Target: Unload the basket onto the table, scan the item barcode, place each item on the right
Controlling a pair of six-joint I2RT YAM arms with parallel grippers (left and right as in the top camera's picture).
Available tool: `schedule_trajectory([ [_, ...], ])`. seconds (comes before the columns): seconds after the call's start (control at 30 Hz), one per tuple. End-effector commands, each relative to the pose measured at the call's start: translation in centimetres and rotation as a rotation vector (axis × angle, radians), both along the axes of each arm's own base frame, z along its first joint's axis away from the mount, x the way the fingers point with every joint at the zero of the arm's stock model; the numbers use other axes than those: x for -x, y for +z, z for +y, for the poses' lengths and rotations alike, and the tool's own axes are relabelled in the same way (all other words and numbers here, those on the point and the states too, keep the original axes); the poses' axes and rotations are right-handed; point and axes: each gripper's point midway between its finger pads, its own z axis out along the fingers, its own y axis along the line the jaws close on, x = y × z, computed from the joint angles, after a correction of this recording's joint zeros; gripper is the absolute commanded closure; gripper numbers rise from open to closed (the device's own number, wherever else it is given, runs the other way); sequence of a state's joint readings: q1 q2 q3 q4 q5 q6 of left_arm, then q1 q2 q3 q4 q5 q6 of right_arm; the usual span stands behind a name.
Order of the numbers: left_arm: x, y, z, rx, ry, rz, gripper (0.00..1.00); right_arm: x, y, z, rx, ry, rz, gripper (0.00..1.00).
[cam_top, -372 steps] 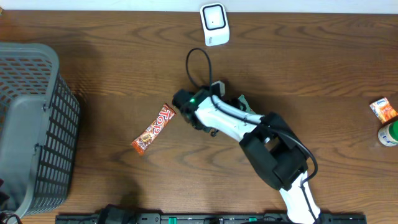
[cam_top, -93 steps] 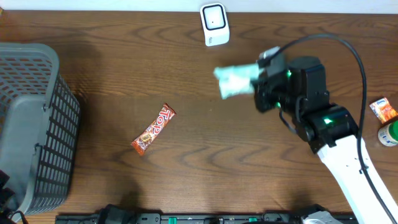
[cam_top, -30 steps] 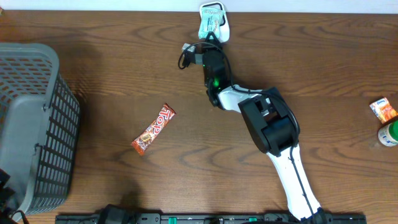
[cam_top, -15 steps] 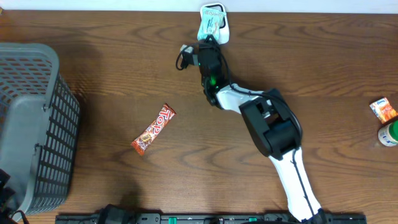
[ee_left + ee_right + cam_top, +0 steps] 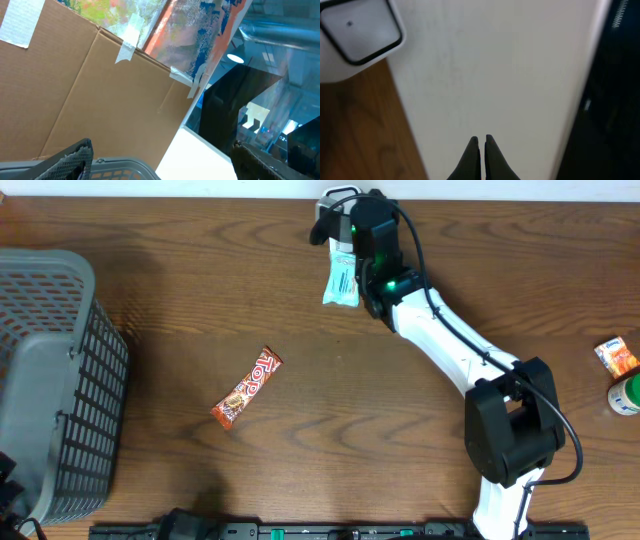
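While the right claw (image 5: 481,150) is pressed together w/ nothing seen betw. its tips, near the scanner (image 5: 357,30), the pale blue packet (image 5: 340,280) sits over the table (image 5: 200,300) just beside the arm; lying or dangling, unclear. Prob. light, soft, crinkly: pinch a sealed edge, barcode left clear.

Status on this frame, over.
Left gripper open, empty. Right gripper shut, nothing seen in it, beside scanner. Teal packet not gripped, short of scanner. Nothing blocking.
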State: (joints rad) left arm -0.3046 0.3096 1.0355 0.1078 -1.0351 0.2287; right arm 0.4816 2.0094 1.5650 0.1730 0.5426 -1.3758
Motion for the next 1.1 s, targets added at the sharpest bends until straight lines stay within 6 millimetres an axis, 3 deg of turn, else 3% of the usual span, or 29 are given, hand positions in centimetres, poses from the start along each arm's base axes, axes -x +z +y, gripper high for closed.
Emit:
schedule_trajectory([
  [0.0,-0.3,-0.2,0.0,0.009,0.006,0.008,0.12,-0.5,-1.4,-0.6,-0.062,-0.009,0.026,0.99],
  [0.13,-0.3,-0.2,0.0,0.008,0.006,0.008,0.12,-0.2,-2.0,-0.7,-0.091,-0.030,0.047,0.96],
  [0.17,-0.3,-0.2,0.0,0.008,0.006,0.008,0.12,0.1,-2.7,-0.6,-0.113,-0.040,0.075,0.89],
  [0.23,-0.3,-0.2,0.0,0.009,0.006,0.008,0.12,1.0,-4.5,-0.2,-0.191,-0.062,0.145,0.64],
  [0.37,-0.3,-0.2,0.0,0.009,0.006,0.008,0.12,3.5,-9.1,1.4,-0.445,-0.092,0.356,0.34],
  [0.43,-0.3,-0.2,0.0,0.009,0.006,0.008,0.12,4.8,-11.1,1.9,-0.529,-0.113,0.458,0.26],
  [0.73,-0.3,-0.2,0.0,0.008,0.006,0.008,0.12,6.4,-15.3,2.4,-0.770,-0.279,0.585,0.13],
  [0.87,-0.3,-0.2,0.0,0.008,0.006,0.008,0.12,7.1,-16.2,3.1,-1.114,-0.498,0.594,0.13],
  [0.93,-0.3,-0.2,0.0,0.008,0.006,0.008,0.12,7.8,-16.6,4.2,-1.318,-0.610,0.635,0.01],
  [0.97,-0.3,-0.2,0.0,0.008,0.006,0.008,0.12,8.2,-16.7,4.9,-1.426,-0.672,0.662,0.01],
  [1.07,-0.3,-0.2,0.0,0.009,0.006,0.008,0.12,8.6,-17.6,6.0,-1.577,-0.785,0.671,0.01],
])
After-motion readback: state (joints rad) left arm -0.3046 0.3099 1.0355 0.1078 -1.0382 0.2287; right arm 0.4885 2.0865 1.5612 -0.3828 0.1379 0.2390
